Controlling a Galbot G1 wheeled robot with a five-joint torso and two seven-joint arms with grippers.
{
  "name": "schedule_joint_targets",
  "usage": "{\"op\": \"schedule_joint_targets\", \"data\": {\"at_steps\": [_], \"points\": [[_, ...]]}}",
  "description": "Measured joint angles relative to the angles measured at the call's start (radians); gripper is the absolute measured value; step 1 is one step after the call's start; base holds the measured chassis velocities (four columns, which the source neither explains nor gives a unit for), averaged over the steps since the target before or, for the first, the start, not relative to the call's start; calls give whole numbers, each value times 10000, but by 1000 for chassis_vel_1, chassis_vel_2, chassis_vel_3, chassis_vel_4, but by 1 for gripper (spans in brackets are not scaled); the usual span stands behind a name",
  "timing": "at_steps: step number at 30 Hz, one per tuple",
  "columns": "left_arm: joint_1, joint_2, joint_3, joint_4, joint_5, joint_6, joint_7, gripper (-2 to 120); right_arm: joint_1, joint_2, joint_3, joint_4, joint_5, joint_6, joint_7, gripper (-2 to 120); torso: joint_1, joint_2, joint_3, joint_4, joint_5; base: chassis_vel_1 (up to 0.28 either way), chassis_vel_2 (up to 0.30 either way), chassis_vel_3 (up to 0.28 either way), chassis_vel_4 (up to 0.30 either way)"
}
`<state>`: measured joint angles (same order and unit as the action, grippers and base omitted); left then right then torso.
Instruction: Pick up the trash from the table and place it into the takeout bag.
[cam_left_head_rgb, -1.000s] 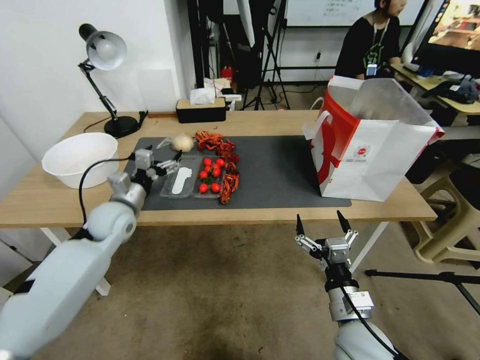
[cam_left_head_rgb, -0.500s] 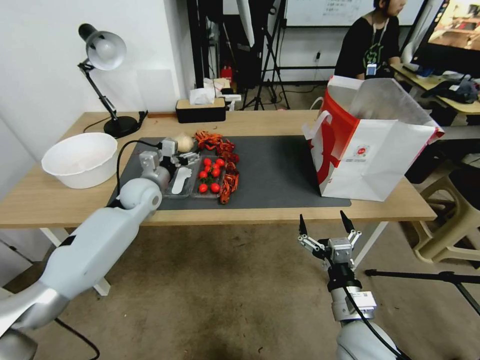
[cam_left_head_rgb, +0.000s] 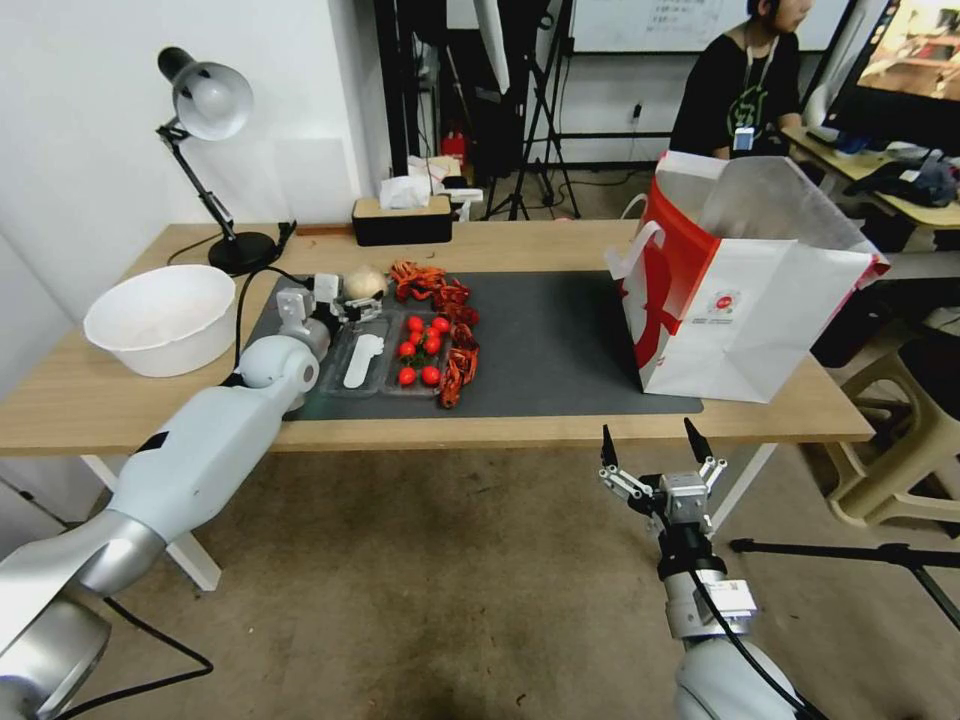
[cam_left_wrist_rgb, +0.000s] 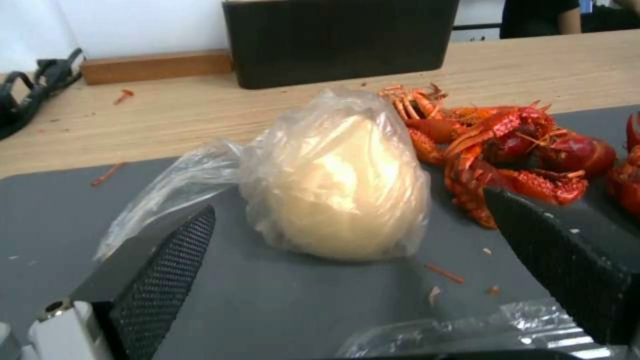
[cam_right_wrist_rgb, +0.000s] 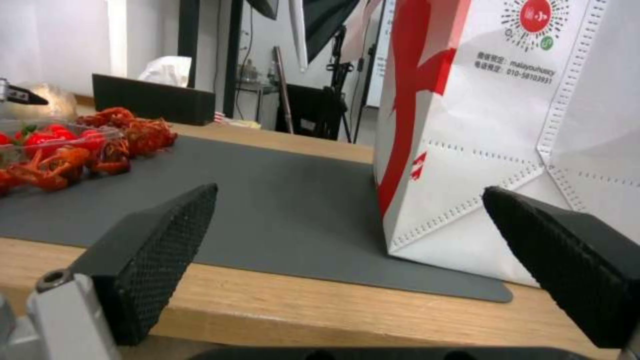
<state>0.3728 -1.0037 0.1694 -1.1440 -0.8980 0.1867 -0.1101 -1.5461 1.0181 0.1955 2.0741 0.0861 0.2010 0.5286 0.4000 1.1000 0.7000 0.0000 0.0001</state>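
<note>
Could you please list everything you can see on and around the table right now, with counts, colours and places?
Wrapped ball: one, pale, in clear plastic, far left part of the mat.
Crayfish shells: a red pile, beside the ball and along the tray.
Clear tray: one, holding red cherry tomatoes and a white spoon.
Mat: one, dark grey, mid-table.
Table: one, light wood.
Takeout bag: one, white with red side, upright at the mat's right end.
Bowl: one, white, table's left end.
Lamp: one, black, far left.
Tissue box: one, black, far edge.
Left pincer: open, just short of the ball.
Right pincer: open, below the table's front edge.
</note>
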Motion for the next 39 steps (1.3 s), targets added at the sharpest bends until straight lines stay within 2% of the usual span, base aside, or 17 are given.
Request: {"op": "schedule_joint_targets", "data": {"at_steps": [7, 17, 20, 23, 24, 28, 29, 32, 33, 37, 39], "points": [[-157, -210, 140, 199, -34, 91, -17, 100, -5, -1, 6, -12, 3, 2, 9, 100, 0, 0, 1, 1, -1, 0, 0, 0, 0], [-818, -724, 450, 1377, 275, -66, 201, 100, -20, -2, 27, -36, 6, 13, 31, 100, 0, 0, 0, 0, 1, 0, 0, 0, 0], [-903, -797, 471, 1614, 363, -126, 246, 95, -22, -3, 40, -41, 7, 16, 35, 100, -1, 0, 0, 0, -1, 0, 0, 0, 0], [-993, -879, 473, 1934, 483, -198, 329, 82, -21, -11, 49, -47, 8, 20, 41, 100, -1, 0, 0, 1, 0, 0, 0, 0, 0], [-993, -879, 473, 1934, 483, -198, 329, 82, -21, -11, 49, -47, 8, 20, 41, 100, -1, 0, 0, 1, 0, 0, 0, 0, 0], [-1059, -932, 473, 2166, 540, -323, 394, 62, -10, -13, 49, -72, 10, 21, 44, 100, -1, 0, 0, 1, 0, 0, 0, 0, 0], [-1059, -932, 473, 2166, 540, -323, 394, 62, -10, -13, 49, -72, 10, 21, 44, 100, -1, 0, 0, 1, 0, 0, 0, 0, 0], [-1086, -929, 473, 2243, 566, -354, 416, 49, -3, -11, 43, -81, 10, 21, 44, 100, -1, 0, 0, 0, 0, 0, 0, 0, 0], [-1086, -929, 473, 2243, 566, -354, 416, 49, -3, -11, 43, -81, 10, 21, 44, 100, -1, 0, 0, 0, 0, 0, 0, 0, 0], [-1095, -897, 473, 2254, 579, -374, 441, 30, -5, -9, 37, -89, 10, 21, 45, 100, -1, 0, 0, 1, -1, 0, 0, 0, 0], [-1095, -888, 473, 2251, 579, -380, 444, 25, -5, -7, 31, -89, 10, 21, 45, 100, -1, 0, 0, 1, -1, 0, 0, 0, 0]]}}
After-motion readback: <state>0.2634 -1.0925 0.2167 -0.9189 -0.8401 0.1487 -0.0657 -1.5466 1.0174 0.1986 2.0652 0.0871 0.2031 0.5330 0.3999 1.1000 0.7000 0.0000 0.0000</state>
